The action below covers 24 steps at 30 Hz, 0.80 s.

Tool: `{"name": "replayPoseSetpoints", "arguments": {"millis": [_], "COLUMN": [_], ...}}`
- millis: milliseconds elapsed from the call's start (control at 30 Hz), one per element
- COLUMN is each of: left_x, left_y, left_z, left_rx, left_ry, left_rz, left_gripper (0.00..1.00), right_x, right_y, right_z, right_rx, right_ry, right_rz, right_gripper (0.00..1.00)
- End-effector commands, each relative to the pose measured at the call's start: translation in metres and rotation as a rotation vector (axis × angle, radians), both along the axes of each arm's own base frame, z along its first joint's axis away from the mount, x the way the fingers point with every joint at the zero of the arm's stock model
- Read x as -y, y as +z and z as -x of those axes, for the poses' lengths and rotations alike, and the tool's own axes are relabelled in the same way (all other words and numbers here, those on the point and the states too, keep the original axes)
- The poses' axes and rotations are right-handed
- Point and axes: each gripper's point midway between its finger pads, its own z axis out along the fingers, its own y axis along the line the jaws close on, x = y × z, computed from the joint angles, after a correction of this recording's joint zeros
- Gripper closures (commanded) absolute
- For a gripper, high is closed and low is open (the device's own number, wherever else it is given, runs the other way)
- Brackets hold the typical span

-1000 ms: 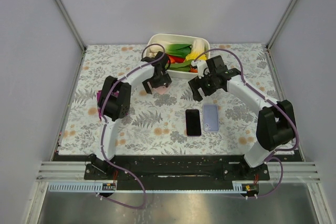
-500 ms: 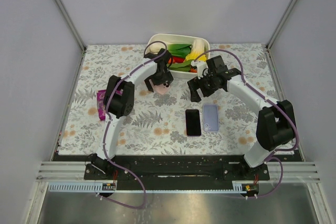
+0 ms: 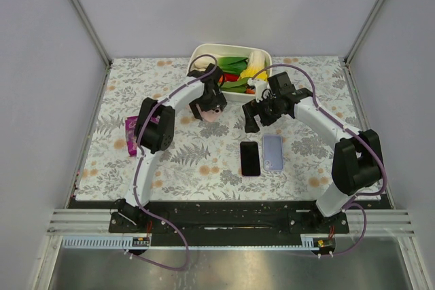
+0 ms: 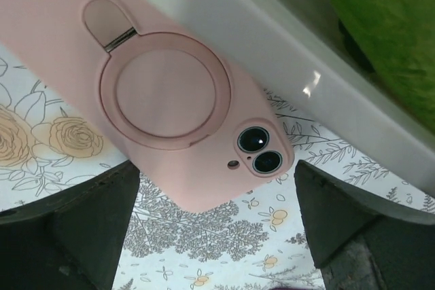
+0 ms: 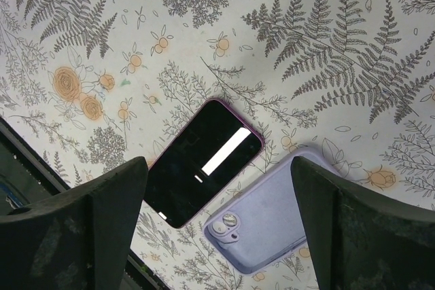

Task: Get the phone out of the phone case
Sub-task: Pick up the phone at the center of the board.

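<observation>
Left hand (image 4: pixel 216 195) hung over the pink phone case (image 4: pixel 170 100), and its jaws were spread wide with nothing between them but air. The two dark fingers (image 4: pixel 68 229) framed the lower corners of the wrist view, clear of the case. That case lay back-up on the floral counter (image 5: pixel 353 45), with its round ring stand (image 4: pixel 162 92) flat against the shell. Two camera lenses (image 4: pixel 259 151) showed through the cutout near its lower corner, so a phone sat inside. It was parked just beside the white wall of the bin (image 4: pixel 285 52), whose greens (image 4: pixel 380 25) filled the far corner of that view; whether case and wall touched, I couldn't tell. Over to the right hand (image 5: pixel 217 188), it too stood wide apart and held nothing, hovering above two more items. A black phone (image 5: pixel 204 168) lay screen-up with a thin magenta edge and a bright glare streak across the glass. An empty lavender phone case (image 5: pixel 268 215) lay open side up just beside it, nearly corner to corner, with no lenses in its camera cutouts. From above, that pair sat near the middle of the counter, well apart from the pink case up by the bin. A small magenta packet (image 3: pixel 130 134) lay out toward the left edge, beside the left arm.
</observation>
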Motion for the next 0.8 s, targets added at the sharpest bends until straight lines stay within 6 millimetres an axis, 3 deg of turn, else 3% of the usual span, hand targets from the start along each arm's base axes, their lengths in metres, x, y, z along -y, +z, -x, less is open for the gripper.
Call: {"name": "replayPoseSetpoints", "arguments": {"millis": [0,100,300,467,767], "left_x": [0.038,0.032,0.021,0.007,-0.051], "left_y": [0.02,0.016,-0.019,-0.018,-0.009], "left_z": [-0.008,-0.002,0.01,0.006,0.009], "left_rx": [0.098,0.059,-0.055,-0.044,-0.033], "left_ry": [-0.046,-0.008,0.017,0.037,0.106], "left_rz": [0.136,0.1,0.02,-0.013,-0.123], "left_gripper": [0.01,0.01,0.01,0.01,0.01], "right_x": [-0.004,-0.005,-0.007,-0.011,-0.021], "right_y": [0.005,0.004,0.008,0.011,0.03], "right_z": [-0.001,0.0,0.003,0.008,0.014], "right_rx": [-0.01,-0.023,-0.038,-0.067,-0.088], "right_ry": [0.006,0.008,0.011,0.015,0.028], "right_rz": [-0.038,-0.046,-0.072,-0.105,-0.181], "right_gripper": [0.05,0.05,0.05,0.06,0.06]}}
